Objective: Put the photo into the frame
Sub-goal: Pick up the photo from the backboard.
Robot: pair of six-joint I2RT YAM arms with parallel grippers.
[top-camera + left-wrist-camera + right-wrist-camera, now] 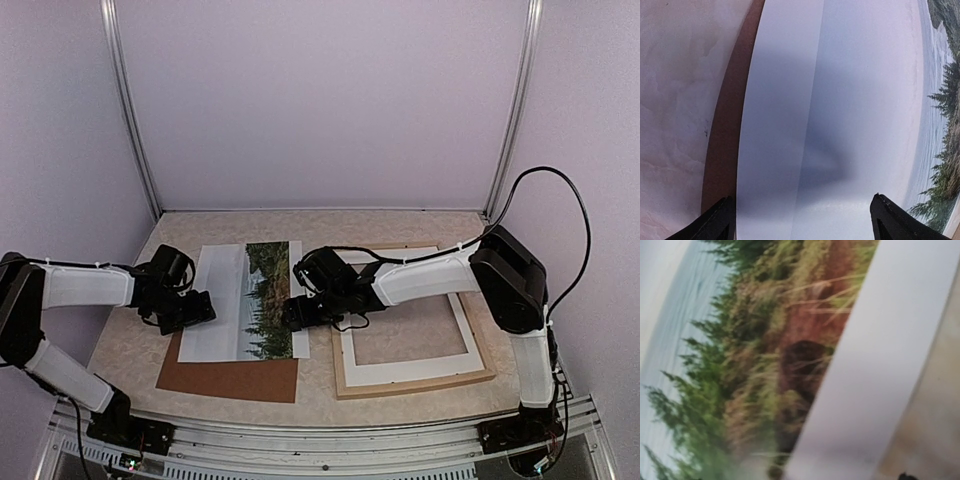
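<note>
Photo is lying on board, left of frame. Left gripper is hanging spread; right gripper: also spread. Risk: pinching board w/ photo, or paper buckling.

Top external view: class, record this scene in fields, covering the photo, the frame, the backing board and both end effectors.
photo: flat on the brown board, left of the frame, not yet inside
frame: on the table, right side, white mat within
left end effector: open, above the photo's left border
right end effector: above the photo's right edge; open
</note>
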